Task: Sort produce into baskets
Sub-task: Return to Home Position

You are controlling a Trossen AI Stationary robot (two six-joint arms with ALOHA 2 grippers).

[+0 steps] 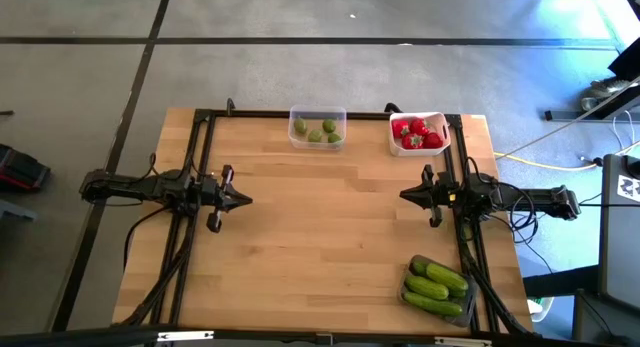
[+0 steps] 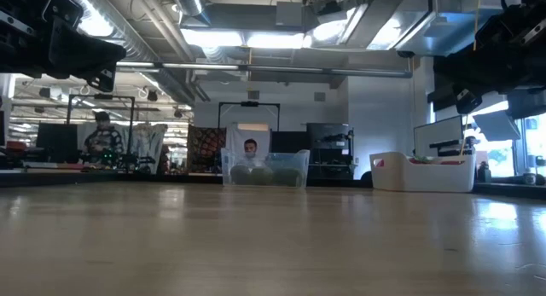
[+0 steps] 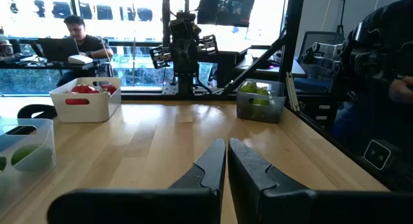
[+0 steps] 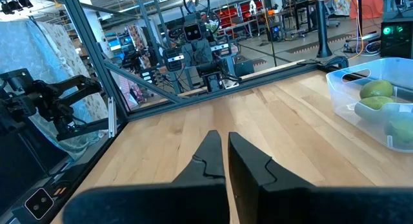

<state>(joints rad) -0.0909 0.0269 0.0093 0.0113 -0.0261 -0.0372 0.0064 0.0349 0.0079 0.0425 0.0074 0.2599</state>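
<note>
Three baskets stand on the wooden table. The clear basket (image 1: 317, 127) at the far edge holds round olive-green fruits (image 4: 376, 90). The white basket (image 1: 418, 133) at the far right holds red pieces (image 3: 84, 90). The dark grey basket (image 1: 437, 284) at the near right corner holds bumpy green cucumbers (image 1: 440, 279). My left gripper (image 1: 248, 198) hovers shut at the table's left and points level toward the right. My right gripper (image 1: 403, 195) hovers shut at the table's right, facing it. Nothing lies between either pair of fingers.
Black frame rails (image 1: 190, 217) run along the table's left and right sides under the arms. Bare wood (image 1: 325, 227) spans the middle between the grippers. A person (image 3: 80, 33) sits at a desk beyond the table.
</note>
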